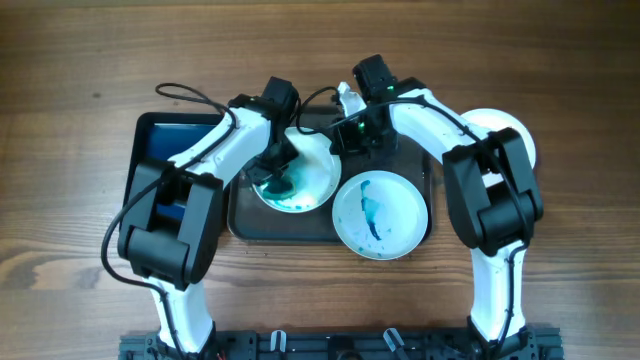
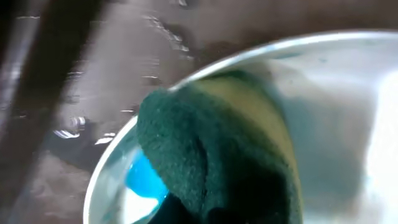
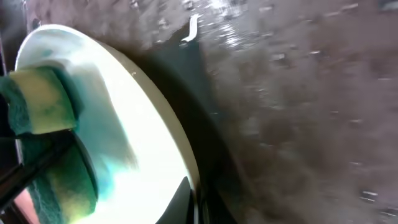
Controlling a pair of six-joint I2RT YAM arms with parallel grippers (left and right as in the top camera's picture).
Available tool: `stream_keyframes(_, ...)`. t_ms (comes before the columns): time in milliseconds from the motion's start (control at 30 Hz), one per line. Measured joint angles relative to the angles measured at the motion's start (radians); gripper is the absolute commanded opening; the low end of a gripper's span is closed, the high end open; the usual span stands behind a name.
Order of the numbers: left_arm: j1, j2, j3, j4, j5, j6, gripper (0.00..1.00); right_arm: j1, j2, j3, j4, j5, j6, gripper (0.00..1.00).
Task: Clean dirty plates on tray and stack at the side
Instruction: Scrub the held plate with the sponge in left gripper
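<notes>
Left end effector (image 1: 274, 168) grips the sponge (image 2: 211, 155) on the smeared plate (image 1: 316, 168); right end effector (image 1: 349, 140) looks pinched on its far rim. Probably stiff, slick, breakable, so hold the rim.

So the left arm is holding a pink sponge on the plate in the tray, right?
Not pink. The left wrist view shows the sponge is dark green and yellow. The left arm does hold it on the plate in the tray.
</notes>
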State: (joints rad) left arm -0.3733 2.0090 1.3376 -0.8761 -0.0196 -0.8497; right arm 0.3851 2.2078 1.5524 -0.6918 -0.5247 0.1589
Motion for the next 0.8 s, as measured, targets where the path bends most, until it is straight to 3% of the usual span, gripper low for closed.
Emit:
stream_keyframes(200, -0.05, 0.001, -0.016, 0.195, 0.2, 0.228, 0.04, -0.063, 0.0, 0.0, -0.001, 0.011, -0.004, 0.04)
stream_keyframes(300, -0.064, 0.003, -0.016, 0.201, 0.176, 0.198, 0.04, -0.063, 0.0, 0.0, -0.001, 0.012, -0.004, 0.04)
stream_keyframes(467, -0.079, 0.003, 0.006, 0.086, -0.051, -0.039, 0.04, -0.037, 0.0, 0.0, 0.0, 0.001, -0.001, 0.04)
stream_keyframes(600, -0.081, 0.003, 0.006, 0.051, -0.113, -0.129, 0.04, -0.028, 0.0, 0.0, 0.003, -0.003, 0.001, 0.04)
stream_keyframes(700, -0.082, 0.003, 0.004, 0.079, -0.049, -0.069, 0.04, -0.031, 0.0, 0.0, 0.006, 0.003, 0.001, 0.04)
stream_keyframes(800, -0.085, 0.004, -0.004, 0.221, 0.147, 0.074, 0.04, -0.048, 0.0, 0.0, 0.01, 0.006, 0.001, 0.04)
